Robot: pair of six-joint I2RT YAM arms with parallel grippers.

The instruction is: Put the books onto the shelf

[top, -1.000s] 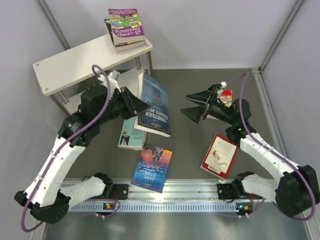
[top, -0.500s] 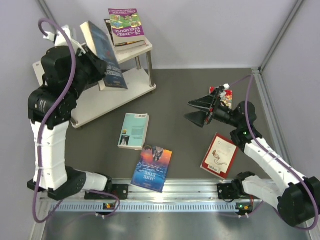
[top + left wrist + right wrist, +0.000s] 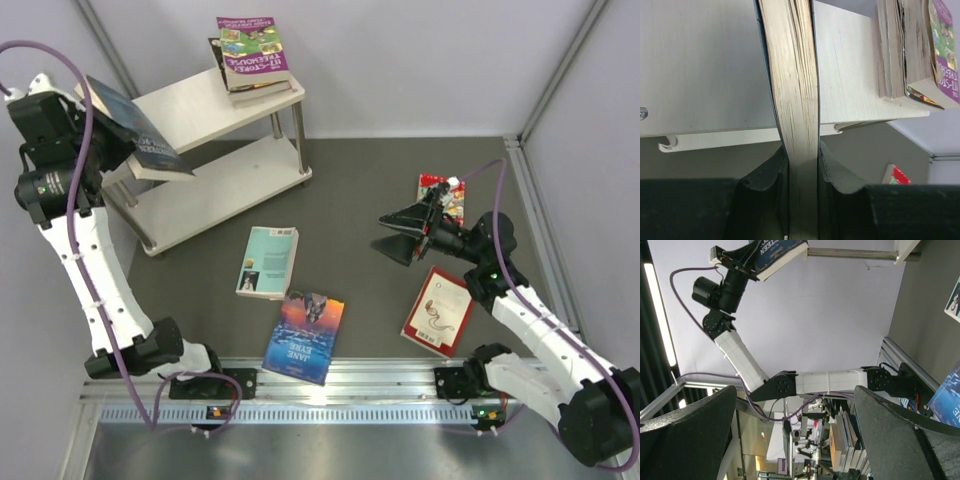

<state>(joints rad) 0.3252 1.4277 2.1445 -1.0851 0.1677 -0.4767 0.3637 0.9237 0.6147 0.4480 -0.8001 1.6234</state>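
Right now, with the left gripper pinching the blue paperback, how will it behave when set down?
The blue paperback probably flexes: its page block bows above the left gripper. Clamped near one edge only, it may pivot or slip. Released over the shelf, it would likely flop flat, not stand.

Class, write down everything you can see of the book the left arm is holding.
The blue book is a thick paperback with a dark blue cover, white lettering and yellowed pages. It hangs tilted over one end of the shelf, above its top board, pinched at one edge by the left end effector. Nothing else visibly touches it.
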